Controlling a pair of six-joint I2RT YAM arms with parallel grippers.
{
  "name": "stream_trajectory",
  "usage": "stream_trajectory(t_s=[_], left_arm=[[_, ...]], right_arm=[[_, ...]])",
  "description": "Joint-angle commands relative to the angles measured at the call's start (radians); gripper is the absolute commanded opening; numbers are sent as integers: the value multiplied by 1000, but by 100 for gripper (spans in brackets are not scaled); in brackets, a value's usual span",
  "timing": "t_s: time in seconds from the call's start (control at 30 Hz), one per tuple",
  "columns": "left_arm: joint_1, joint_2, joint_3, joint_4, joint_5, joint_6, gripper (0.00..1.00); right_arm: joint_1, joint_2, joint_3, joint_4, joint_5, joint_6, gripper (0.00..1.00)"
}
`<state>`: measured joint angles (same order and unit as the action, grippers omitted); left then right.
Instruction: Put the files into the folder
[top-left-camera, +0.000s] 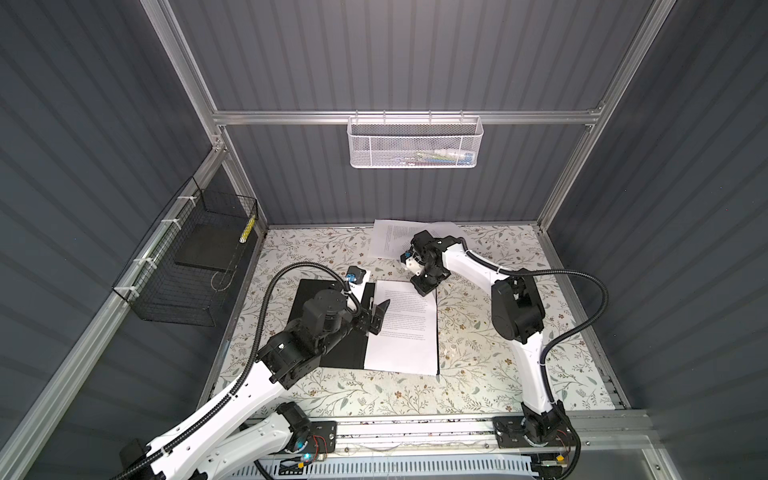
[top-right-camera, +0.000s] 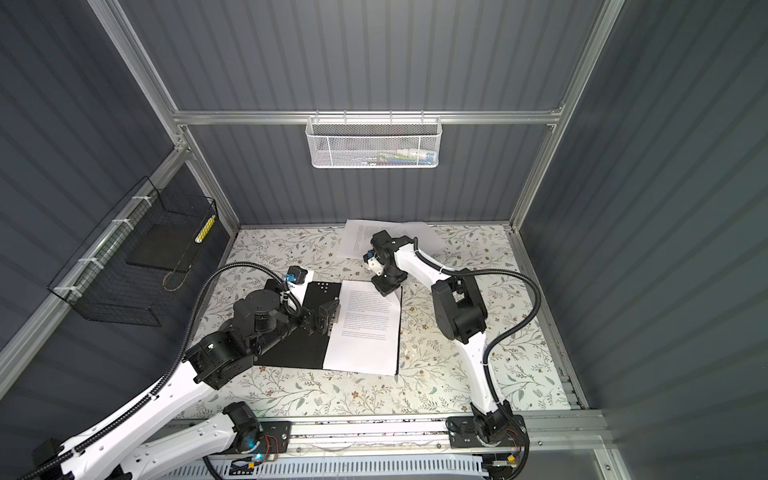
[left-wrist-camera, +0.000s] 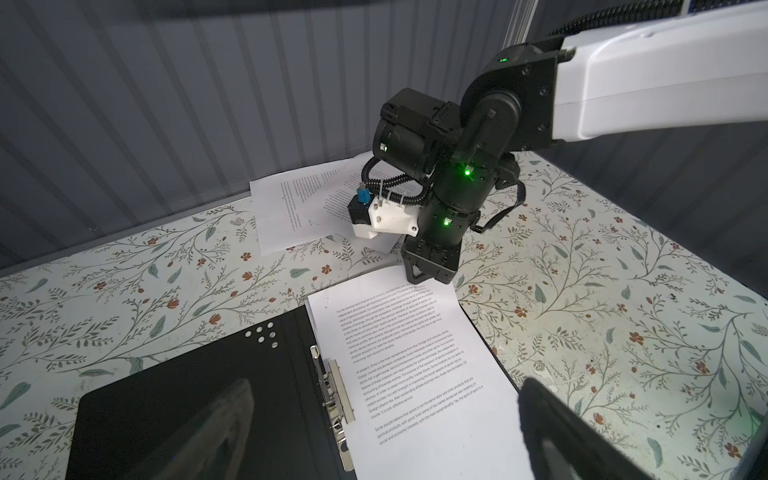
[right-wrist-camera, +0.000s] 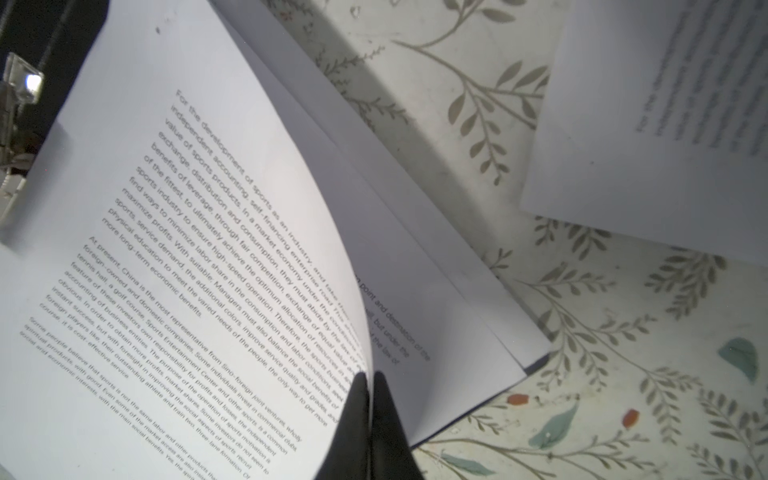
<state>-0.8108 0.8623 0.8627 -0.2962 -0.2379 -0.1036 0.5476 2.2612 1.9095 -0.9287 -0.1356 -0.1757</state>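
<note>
In both top views the folder (top-left-camera: 340, 353) lies open, black inside up, on the floral table (top-left-camera: 478, 353), with the files (top-left-camera: 403, 340) stacked on the half nearer the right arm. The right gripper (top-left-camera: 422, 290), jaws pressed together, pinches the top sheet (top-right-camera: 365, 332) at its far edge, near the outer corner. The left gripper (top-left-camera: 377, 319) hangs spread above the spine, just beside the stack's inner edge. Other loose sheets (top-left-camera: 386, 241) lie at the back of the table, behind the right gripper and apart from the folder. From the left wrist, the left gripper (left-wrist-camera: 386, 386) shows its fingers set wide, one over the black cover (left-wrist-camera: 187, 374) and one over the table past the stack. The metal clip (left-wrist-camera: 334, 390) and the printed top sheet (left-wrist-camera: 415, 353) lie between them, and the right gripper (left-wrist-camera: 428, 278) is planted on the sheet's far edge. From the right wrist, the right gripper (right-wrist-camera: 368, 378) has its tips closed on the top sheet (right-wrist-camera: 187, 249), which curls up off a lower sheet (right-wrist-camera: 415, 291) lying flat on the folder. The clip (right-wrist-camera: 20, 83) sits at the sheet's opposite side.
</note>
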Motion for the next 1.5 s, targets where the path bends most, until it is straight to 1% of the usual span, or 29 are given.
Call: stream_trajectory(t_s=[0.0,0.73,0.87,0.93,0.97,1.0,1.03,1.13,1.2,1.3,1.37,1.43,1.47], left_arm=[[-3,-11,-3,-5,11,14,100],[-4,-14,-2,-5,18,12,100],[-4,-14,-4,-6,20,13,100],[-4,-14,-3,-5,20,13,100],[-3,-15,-3,-5,20,13,100],[-3,-14,-4,-5,21,13,100],[-4,-15,-3,-5,20,13,100],[-3,-17,-4,-5,20,13,100],[-3,-17,-3,-5,20,12,100],[-4,-16,-3,-6,22,13,100],[-4,-17,-3,-5,22,13,100],[-4,-14,-4,-6,22,12,100],[-4,-14,-3,-4,22,12,100]], right_arm=[[2,15,22,-4,-21,11,7],[2,33,42,0,-19,34,9],[2,36,42,3,-15,40,11],[2,34,37,9,-12,43,14],[2,33,34,15,-6,47,19],[2,30,29,23,1,49,95],[2,28,26,28,4,53,99],[2,7,17,45,16,63,99],[2,-32,-18,91,27,82,99],[-1,-106,-86,175,83,130,99],[-3,-145,-102,205,121,171,99],[-3,-180,-119,235,128,159,99],[-4,-209,-147,277,135,149,99]])
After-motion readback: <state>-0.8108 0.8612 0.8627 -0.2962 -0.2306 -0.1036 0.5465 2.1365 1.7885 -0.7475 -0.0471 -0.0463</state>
